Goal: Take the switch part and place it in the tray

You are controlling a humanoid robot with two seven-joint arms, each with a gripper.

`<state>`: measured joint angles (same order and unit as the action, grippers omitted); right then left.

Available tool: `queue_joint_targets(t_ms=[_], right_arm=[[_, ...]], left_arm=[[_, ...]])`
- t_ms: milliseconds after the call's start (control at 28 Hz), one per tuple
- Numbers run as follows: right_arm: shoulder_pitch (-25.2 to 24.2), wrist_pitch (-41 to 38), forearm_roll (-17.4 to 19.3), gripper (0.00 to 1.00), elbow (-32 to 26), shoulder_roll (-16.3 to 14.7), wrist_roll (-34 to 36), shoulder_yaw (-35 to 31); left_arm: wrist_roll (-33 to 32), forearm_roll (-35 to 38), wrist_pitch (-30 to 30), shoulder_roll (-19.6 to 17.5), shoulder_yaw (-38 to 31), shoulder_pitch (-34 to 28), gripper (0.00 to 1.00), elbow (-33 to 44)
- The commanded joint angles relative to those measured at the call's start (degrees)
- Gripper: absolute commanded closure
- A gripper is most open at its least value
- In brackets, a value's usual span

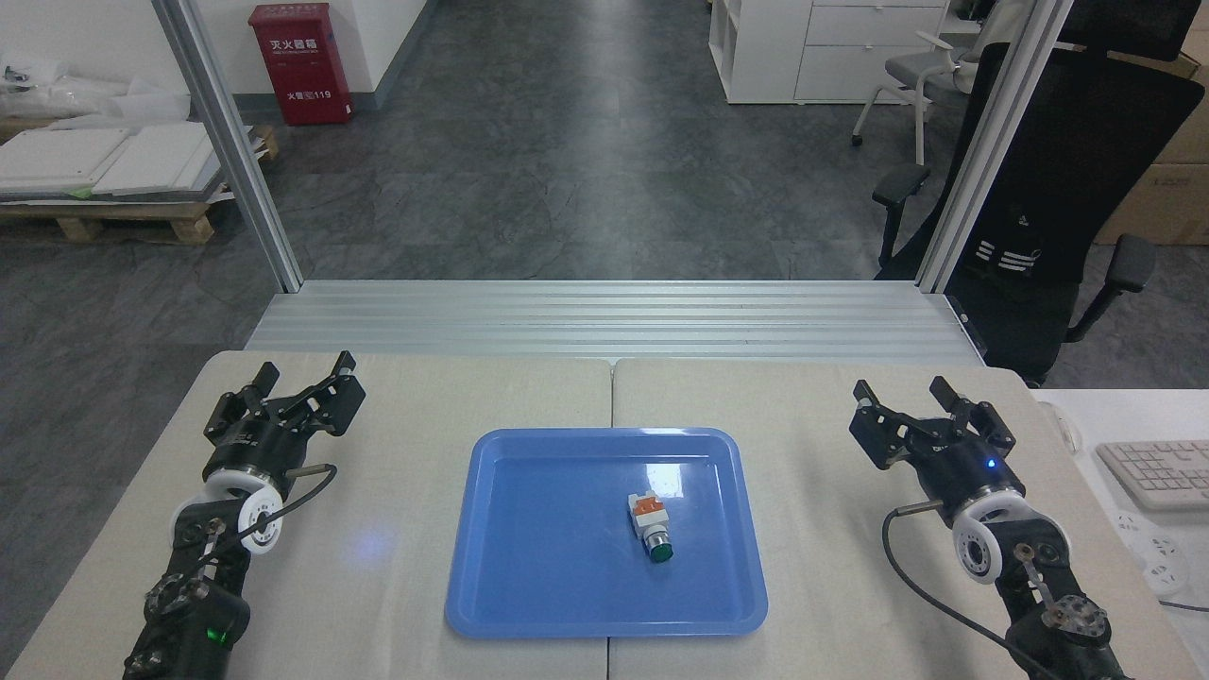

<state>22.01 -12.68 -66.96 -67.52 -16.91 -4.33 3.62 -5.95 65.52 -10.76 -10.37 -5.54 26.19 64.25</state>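
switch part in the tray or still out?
In. The switch part lies on its side inside the tray, both grippers clear.

Both arms run off the bottom edge; the keyboard (1160, 472), right of the right tool (905, 398), is cropped.

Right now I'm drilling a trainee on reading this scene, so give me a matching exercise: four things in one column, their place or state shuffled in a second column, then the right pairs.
Things:
1. small green-capped push-button switch part
2. large glossy blue plastic tray
3. left claw
4. right claw

Places or states:
A. open, above the table right of the tray
B. lying on its side inside the tray
C. open, above the table left of the tray
D. centred on the table, straddling the seam

Pairs: 1-B, 2-D, 3-C, 4-A
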Motion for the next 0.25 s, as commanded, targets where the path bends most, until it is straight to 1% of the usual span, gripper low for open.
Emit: queue_joint_targets(t_ms=[0,107,214], right_arm=[[-0.1,0.1,0.2,0.01,0.1,0.1,-0.1,-0.2],[-0.1,0.0,0.9,0.01,0.1,0.5,0.2,-0.4],[0.0,-0.1,3.3,0.01,-0.1,0.4,0.4,-0.4]], left_arm=[[0.0,0.0,0.0,0.0,0.0,0.0,0.0,0.0],[0.0,0.0,0.0,0.0,0.0,0.0,0.0,0.0],[0.0,0.0,0.0,0.0,0.0,0.0,0.0,0.0]])
